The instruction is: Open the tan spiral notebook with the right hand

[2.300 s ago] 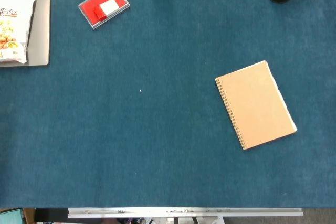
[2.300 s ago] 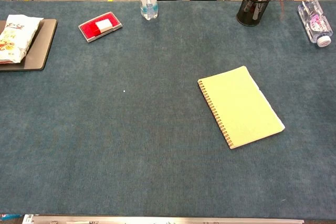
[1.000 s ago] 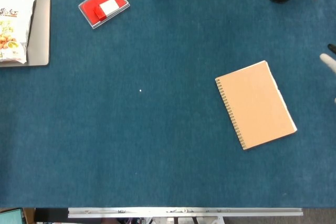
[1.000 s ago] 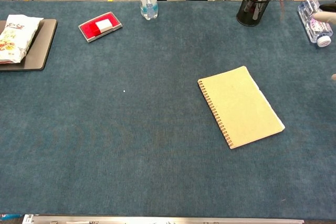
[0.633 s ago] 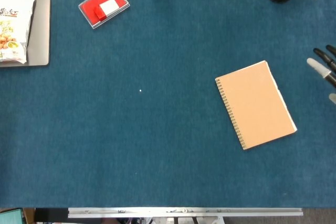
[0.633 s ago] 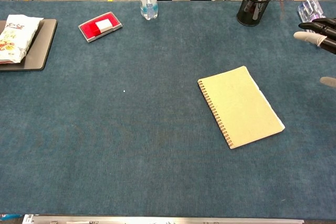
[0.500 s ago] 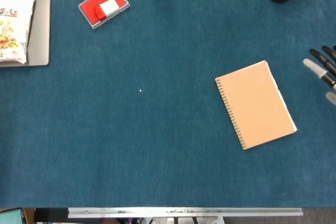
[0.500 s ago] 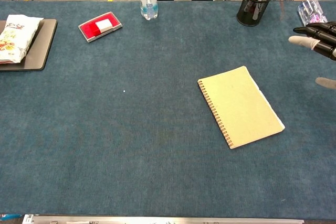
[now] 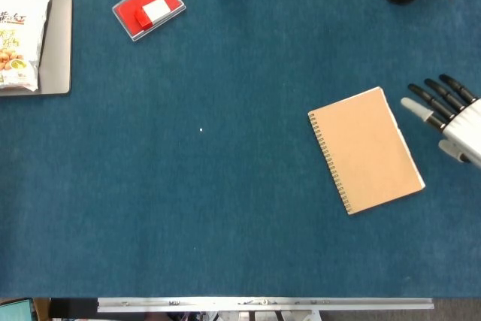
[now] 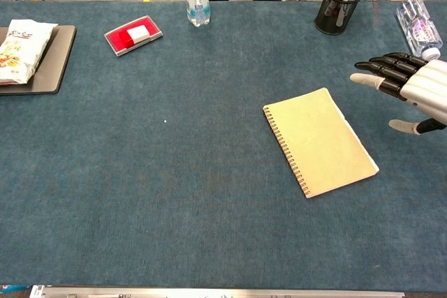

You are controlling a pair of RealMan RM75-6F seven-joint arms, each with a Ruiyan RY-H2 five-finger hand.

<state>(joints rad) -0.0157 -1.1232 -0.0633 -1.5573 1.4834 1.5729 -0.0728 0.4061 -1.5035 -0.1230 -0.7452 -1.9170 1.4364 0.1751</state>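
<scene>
Lying closed and flat on the blue table (image 9: 225, 208), the tan spiral notebook (image 9: 366, 149) sits right of centre, its wire binding along the left edge and its top tilted toward eleven o'clock. At about three o'clock from it, just beside its right edge but apart from it, the right hand (image 9: 449, 118) hovers with fingers (image 9: 430, 98) spread and stretched toward ten o'clock, holding nothing. Toward one o'clock stands a black pen cup (image 10: 335, 1).
</scene>
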